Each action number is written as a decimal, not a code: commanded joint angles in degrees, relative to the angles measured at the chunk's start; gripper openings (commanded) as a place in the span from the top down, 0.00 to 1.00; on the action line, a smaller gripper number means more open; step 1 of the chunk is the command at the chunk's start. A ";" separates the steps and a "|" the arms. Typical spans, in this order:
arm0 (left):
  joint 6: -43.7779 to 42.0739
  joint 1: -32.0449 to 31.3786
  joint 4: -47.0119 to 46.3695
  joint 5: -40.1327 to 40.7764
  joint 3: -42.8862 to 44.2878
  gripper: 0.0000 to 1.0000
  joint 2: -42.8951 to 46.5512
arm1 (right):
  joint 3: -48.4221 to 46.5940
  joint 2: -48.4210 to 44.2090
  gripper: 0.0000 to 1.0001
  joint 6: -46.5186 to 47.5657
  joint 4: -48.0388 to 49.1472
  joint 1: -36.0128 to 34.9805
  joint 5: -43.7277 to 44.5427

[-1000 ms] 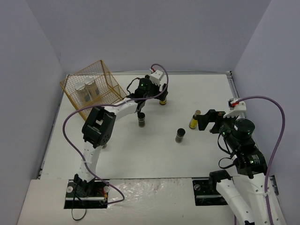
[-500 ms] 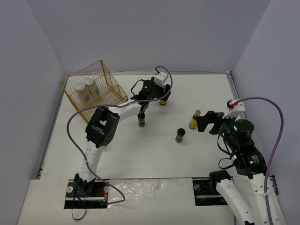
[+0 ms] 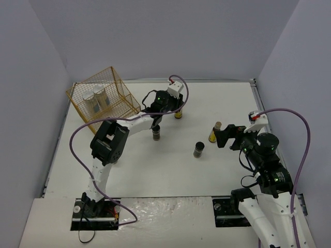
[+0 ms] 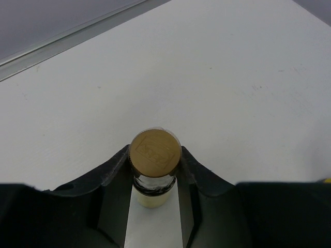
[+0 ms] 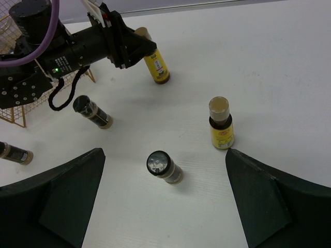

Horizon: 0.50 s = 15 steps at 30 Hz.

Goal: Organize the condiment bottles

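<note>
My left gripper [image 3: 176,109] is shut on a slim yellow tan-capped bottle [image 4: 155,151] at the back middle of the table. Its fingers press the neck just under the cap, and the bottle [image 5: 156,64] leans a little. My right gripper [image 3: 227,135] stands open above the table. A second yellow bottle [image 5: 221,124] stands upright ahead of it to the right. A dark black-capped jar [image 5: 164,166] stands between its fingers but farther out. Another dark jar [image 3: 156,133] stands below the left arm. Two white silver-lidded cylinders [image 3: 95,99] sit in the gold wire rack [image 3: 124,93].
A third dark jar [image 5: 13,152] shows at the left edge of the right wrist view, near the rack's foot. The left arm's purple cable [image 3: 77,137] loops over the left side of the table. Grey walls close in the back and both sides.
The left gripper's jaws have closed onto the yellow bottle, and its wrist has shifted slightly. The right arm has edged a little nearer the second yellow bottle.
</note>
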<state>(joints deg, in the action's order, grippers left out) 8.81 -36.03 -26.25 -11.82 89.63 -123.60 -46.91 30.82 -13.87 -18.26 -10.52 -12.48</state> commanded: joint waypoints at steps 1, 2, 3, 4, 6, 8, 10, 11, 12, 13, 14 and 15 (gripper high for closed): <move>0.94 -0.36 -6.73 2.40 -0.63 1.00 12.49 | -0.37 -0.15 0.00 0.33 3.45 -0.02 -1.32; 1.03 -0.36 -5.69 3.43 -1.13 1.00 14.46 | -0.50 -0.23 0.00 0.35 3.43 -0.02 -1.28; 1.03 -0.36 -4.44 5.17 -1.43 1.00 16.22 | -0.60 -0.24 0.00 0.40 3.47 -0.02 -1.18; 1.03 -0.36 -3.15 5.92 -1.66 1.00 17.88 | -0.69 -0.29 0.00 0.42 3.50 -0.02 -1.09; 0.76 -0.29 1.69 9.78 -1.60 1.00 22.35 | -0.94 -0.26 0.00 0.49 3.50 -0.09 -0.85; 0.00 -0.26 6.94 15.19 -1.18 1.00 26.64 | -1.07 -0.14 0.00 0.60 3.50 -0.02 -0.79; -1.04 -0.20 10.41 21.33 -0.66 1.00 30.61 | -1.01 0.03 0.00 0.60 3.51 -0.02 -0.90; -1.36 -0.21 12.22 23.80 -0.49 1.00 31.81 | -1.05 0.04 0.00 0.60 3.58 -0.02 -1.13; -1.54 0.12 15.04 26.37 -0.30 1.00 32.76 | -0.89 0.13 0.00 0.60 3.58 -0.02 -1.60; -1.70 0.40 16.77 29.33 0.04 1.00 33.63 | -0.80 0.19 0.00 0.59 3.59 -0.02 -1.78; -1.75 0.77 19.41 33.97 0.83 1.00 34.53 | -0.64 0.08 0.00 0.54 3.64 -0.02 -1.93; -1.75 1.41 21.33 36.93 1.30 1.00 35.22 | -0.52 -0.04 0.00 0.51 3.67 -0.02 -2.05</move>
<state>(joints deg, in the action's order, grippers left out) 8.37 -35.99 -9.46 8.74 85.49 -94.39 -46.85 30.24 -13.69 -18.26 -10.52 -12.84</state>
